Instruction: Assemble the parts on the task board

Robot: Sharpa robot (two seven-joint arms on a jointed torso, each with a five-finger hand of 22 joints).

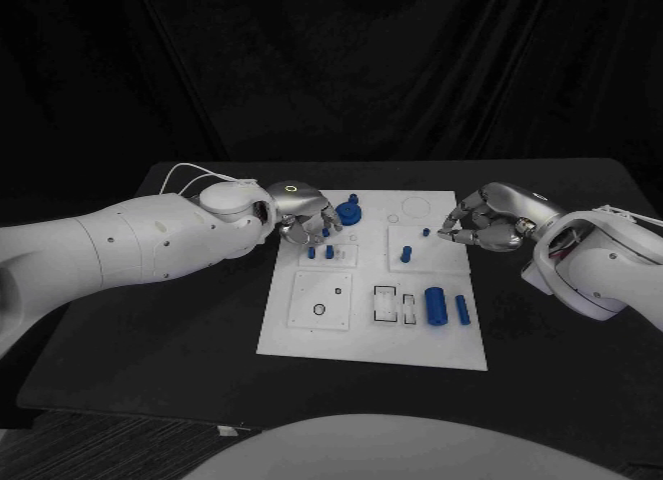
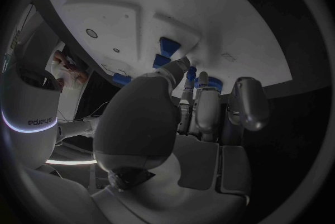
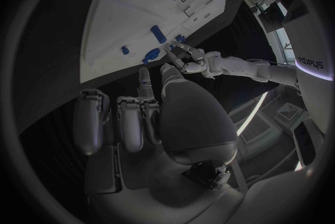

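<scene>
The white task board (image 1: 305, 335) lies in the middle of the table. My left hand (image 1: 297, 214) is over its far left corner, fingers down among small blue pegs (image 1: 331, 251) and beside a round blue part (image 1: 349, 211). In the left wrist view the fingertips (image 2: 186, 63) touch blue pieces (image 2: 167, 45); whether one is gripped I cannot tell. My right hand (image 1: 483, 226) hovers at the board's far right edge with its fingers curled in and nothing visible in them. One blue peg (image 1: 406, 254) stands mid-board. A blue cylinder (image 1: 435, 304) and a thin blue bar (image 1: 462, 309) lie near the right edge.
Empty recesses (image 1: 393, 305) and a hole plate (image 1: 321, 298) sit in the board's near half. A white cable (image 1: 187, 175) runs behind my left arm. Black table (image 1: 173, 340) surrounds the board on all sides.
</scene>
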